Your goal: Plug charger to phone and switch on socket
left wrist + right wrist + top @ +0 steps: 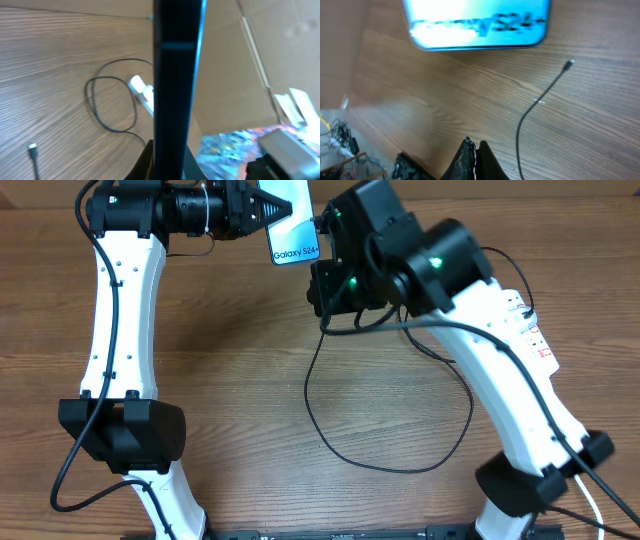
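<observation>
Left gripper (262, 210) pinches the phone (293, 235) across its thin body, screen lit. Just below the phone, the right gripper (474, 152) has its jaws pressed together, and the charger (540, 102) lies on the table with its tip far below the phone, not plugged in. Those jaws do not nip the cable. We judge the phone stiff, glassy and slick, best held by its long edges. The cable looks light and limp, best taken just behind the connector. The socket (528, 330) lies well right of the phone.
</observation>
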`<state>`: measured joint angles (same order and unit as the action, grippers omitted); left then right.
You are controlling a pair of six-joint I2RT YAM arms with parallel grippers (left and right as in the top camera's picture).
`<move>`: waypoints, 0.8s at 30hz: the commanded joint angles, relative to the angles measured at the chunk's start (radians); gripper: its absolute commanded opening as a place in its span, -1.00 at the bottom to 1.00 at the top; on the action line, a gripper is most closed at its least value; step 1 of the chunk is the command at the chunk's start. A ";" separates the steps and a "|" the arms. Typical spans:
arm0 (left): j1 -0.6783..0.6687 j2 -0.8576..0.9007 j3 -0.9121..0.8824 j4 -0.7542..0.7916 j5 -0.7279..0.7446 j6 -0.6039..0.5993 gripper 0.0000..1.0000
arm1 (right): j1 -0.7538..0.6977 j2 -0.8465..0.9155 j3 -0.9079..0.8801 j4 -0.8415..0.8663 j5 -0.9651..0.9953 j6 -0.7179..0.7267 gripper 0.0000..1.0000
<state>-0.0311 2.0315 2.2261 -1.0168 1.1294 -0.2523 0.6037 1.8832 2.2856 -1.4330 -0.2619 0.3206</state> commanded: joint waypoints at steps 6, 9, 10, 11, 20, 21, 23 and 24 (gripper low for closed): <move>-0.005 -0.003 0.008 -0.035 -0.140 -0.034 -0.92 | 0.001 -0.034 0.024 -0.042 0.236 0.165 -0.92; -0.005 -0.003 0.008 -0.109 -0.395 -0.113 -0.92 | 0.001 -0.033 0.009 -0.045 0.332 0.242 -0.57; -0.005 -0.003 0.008 -0.141 -0.481 -0.133 -0.92 | 0.001 -0.031 -0.005 -0.036 0.360 0.274 -0.42; -0.005 -0.003 0.008 -0.169 -0.541 -0.140 -0.92 | 0.001 -0.029 -0.019 -0.025 0.381 0.292 -0.29; -0.009 -0.003 0.008 -0.291 -0.700 -0.137 -0.92 | -0.013 0.145 -0.061 0.080 0.278 0.221 0.25; -0.009 -0.003 0.008 -0.299 -0.703 -0.137 -0.92 | -0.016 0.176 -0.050 0.072 0.283 0.221 0.26; -0.009 -0.003 0.008 -0.308 -0.703 -0.137 -0.92 | -0.029 0.219 -0.036 0.063 0.282 0.221 0.30; -0.009 -0.003 0.008 -0.312 -0.703 -0.137 -0.92 | -0.038 0.241 -0.033 0.064 0.282 0.222 0.32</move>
<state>-0.0326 2.0315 2.2250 -1.3251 0.4553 -0.3748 0.5919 2.0701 2.2250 -1.3674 0.0319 0.5568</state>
